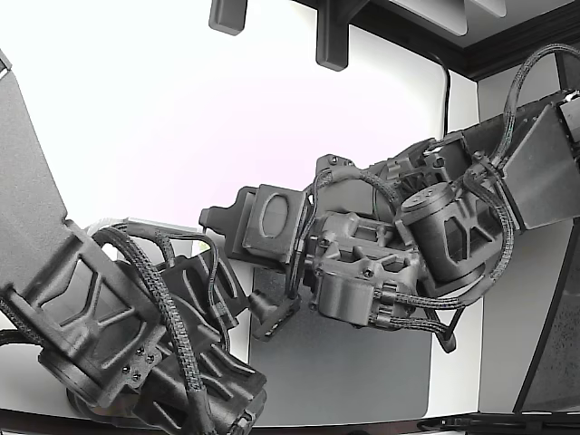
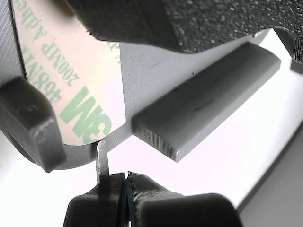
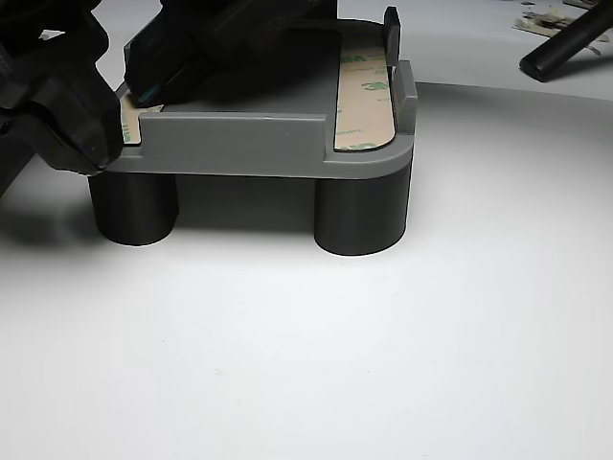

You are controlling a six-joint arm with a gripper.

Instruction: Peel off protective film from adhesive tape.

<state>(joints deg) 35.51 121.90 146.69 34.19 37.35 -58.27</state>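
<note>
In the wrist view my gripper [image 2: 125, 188] is shut, its two dark fingers pressed together, with a thin tab of protective film [image 2: 102, 163] across the left one. The tab hangs from the rounded end of the adhesive tape [image 2: 80, 90], whose tan liner carries green 3M print. The tape lies on a grey holder [image 2: 203, 101] with a raised bar. In the other view the holder [image 3: 239, 144] stands on two dark round feet, with one tape strip [image 3: 365, 91] lying flat along its right side. Its left side is covered by dark arm parts [image 3: 192, 48].
Two black arms crowd the exterior view, one [image 1: 435, 227] reaching in from the right and one [image 1: 118, 326] low on the left. They meet over a grey mat [image 1: 362, 372] on a white table [image 3: 383, 364]. A dark rod [image 3: 565, 43] lies at the top right of the other view.
</note>
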